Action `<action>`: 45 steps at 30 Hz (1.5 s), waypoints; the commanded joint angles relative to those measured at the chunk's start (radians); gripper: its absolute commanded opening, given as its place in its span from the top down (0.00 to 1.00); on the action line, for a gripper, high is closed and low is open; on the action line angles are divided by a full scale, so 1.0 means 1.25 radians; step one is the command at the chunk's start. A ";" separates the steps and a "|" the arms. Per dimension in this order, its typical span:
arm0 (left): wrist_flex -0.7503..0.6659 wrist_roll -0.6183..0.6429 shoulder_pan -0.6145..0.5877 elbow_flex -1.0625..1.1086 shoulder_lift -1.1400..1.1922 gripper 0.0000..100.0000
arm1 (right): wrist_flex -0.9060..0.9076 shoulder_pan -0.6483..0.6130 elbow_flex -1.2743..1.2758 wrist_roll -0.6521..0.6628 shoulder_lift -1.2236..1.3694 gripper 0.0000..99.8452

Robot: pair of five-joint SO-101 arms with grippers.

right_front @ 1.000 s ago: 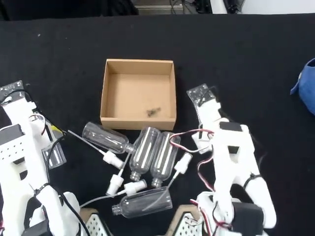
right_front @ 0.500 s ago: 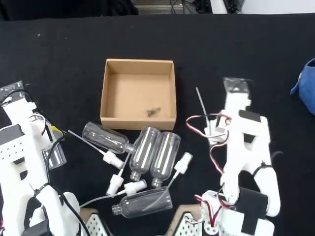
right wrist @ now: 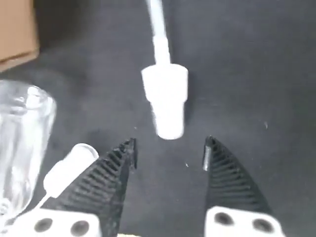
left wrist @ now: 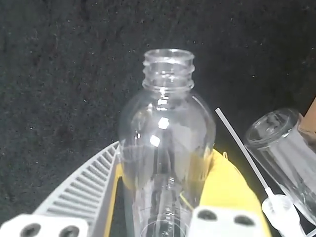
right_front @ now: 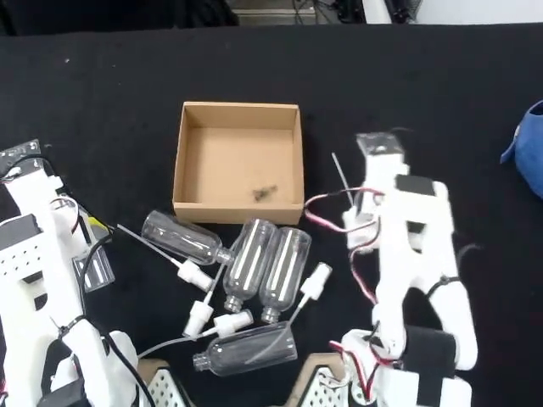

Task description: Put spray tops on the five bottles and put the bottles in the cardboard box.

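At 8 o'clock on the black table (right_front: 441, 85), my left gripper (left wrist: 164, 165) is clamped round the body of a clear bottle (left wrist: 168, 118) whose neck is open and has no top. The plastic looks slick, so I judge it could twist or slip when a top is pressed in.

At 6 o'clock four more bottles (right_front: 246, 348) lie with loose tops (right_front: 199, 318). Their thin tubes cross, and pulling one may drag its neighbours.

At 3 o'clock my right gripper (right wrist: 168, 148) stands spread, its jaws just short of a white spray top (right wrist: 165, 101) lying on the cloth. It is small and round and could squirt out as the jaws close, or its long tube (right wrist: 157, 19) could snag.

Farthest away, at 11 o'clock, the cardboard box (right_front: 237, 208) holds no bottles.

I can read no writing or labels anywhere.
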 commanded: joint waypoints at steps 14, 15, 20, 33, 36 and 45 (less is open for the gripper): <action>0.005 0.007 0.002 -0.010 -0.027 0.97 | -0.317 0.038 0.102 0.093 0.094 0.89; 0.005 0.007 0.002 -0.010 -0.027 0.97 | -0.291 0.045 0.094 0.091 0.106 0.97; 0.005 0.007 0.002 -0.012 -0.027 0.97 | -0.207 0.147 0.021 -0.011 0.080 0.99; 0.005 0.007 0.002 -0.012 -0.027 0.97 | -0.152 0.188 -0.031 -0.466 0.048 0.78; 0.005 0.007 0.003 -0.013 -0.027 0.97 | -0.085 0.145 -0.072 -0.421 0.047 0.72; 0.005 0.007 0.002 -0.010 -0.027 0.97 | 0.112 0.140 -0.203 0.064 0.053 0.73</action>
